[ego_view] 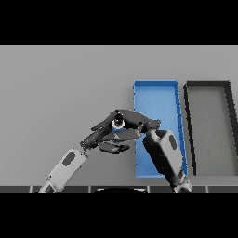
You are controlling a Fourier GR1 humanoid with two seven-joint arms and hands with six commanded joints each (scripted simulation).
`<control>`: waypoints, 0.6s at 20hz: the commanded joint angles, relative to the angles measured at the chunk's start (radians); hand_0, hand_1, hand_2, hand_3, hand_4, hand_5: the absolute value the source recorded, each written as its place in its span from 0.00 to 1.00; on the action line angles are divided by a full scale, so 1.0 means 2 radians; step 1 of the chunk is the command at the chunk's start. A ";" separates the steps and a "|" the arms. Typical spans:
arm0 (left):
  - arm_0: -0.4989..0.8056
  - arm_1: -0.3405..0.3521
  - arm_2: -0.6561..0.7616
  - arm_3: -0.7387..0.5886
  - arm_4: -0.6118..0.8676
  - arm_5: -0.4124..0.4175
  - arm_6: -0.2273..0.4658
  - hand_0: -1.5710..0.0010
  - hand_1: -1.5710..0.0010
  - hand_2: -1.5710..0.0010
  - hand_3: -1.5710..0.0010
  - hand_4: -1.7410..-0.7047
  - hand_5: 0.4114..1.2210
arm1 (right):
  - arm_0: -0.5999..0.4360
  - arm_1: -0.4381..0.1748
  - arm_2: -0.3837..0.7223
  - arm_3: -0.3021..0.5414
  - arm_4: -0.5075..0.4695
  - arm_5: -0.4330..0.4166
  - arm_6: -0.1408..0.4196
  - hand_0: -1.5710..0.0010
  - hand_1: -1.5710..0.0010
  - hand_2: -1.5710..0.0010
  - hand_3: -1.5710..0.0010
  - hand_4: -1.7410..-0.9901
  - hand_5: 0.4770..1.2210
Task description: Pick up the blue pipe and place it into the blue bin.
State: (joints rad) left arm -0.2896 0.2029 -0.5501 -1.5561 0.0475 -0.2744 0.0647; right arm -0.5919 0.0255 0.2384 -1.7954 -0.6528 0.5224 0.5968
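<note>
The blue pipe (118, 124) shows only as a small blue piece with a round dark end, held just left of the blue bin (155, 95). My right hand (132, 122) reaches leftward from over the bin's left wall, and its fingers are curled round the pipe. Directly below and to the left is my left hand (101, 138), close against the right hand, with its fingers relaxed and stretched toward the bin. Most of the pipe is hidden by the fingers. My right forearm (165, 155) covers the near part of the bin.
A black bin (189, 130) stands right of the blue bin, almost touching it. The grey table (60, 88) stretches to the left and far side.
</note>
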 commanded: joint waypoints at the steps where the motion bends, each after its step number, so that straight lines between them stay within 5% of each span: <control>1: 0.004 0.002 -0.001 -0.003 -0.002 0.001 -0.007 1.00 1.00 1.00 1.00 0.84 0.15 | -0.014 -0.021 0.000 0.004 -0.029 -0.021 0.006 0.00 0.00 0.00 0.00 0.33 1.00; 7: 0.001 0.006 0.000 -0.006 0.003 -0.004 0.004 1.00 1.00 1.00 1.00 0.85 0.11 | -0.120 -0.073 -0.018 0.005 -0.094 -0.100 -0.003 0.00 0.00 0.00 0.00 0.33 1.00; 12: 0.009 0.008 -0.003 -0.006 0.001 -0.006 -0.001 1.00 1.00 1.00 1.00 0.85 0.09 | -0.224 -0.113 -0.082 0.097 -0.072 -0.113 -0.048 0.00 0.00 0.00 0.00 0.33 1.00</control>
State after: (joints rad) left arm -0.2719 0.2189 -0.5559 -1.5685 0.0494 -0.2876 0.0631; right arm -1.0409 -0.2010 0.0725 -1.5994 -0.7940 0.2957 0.5005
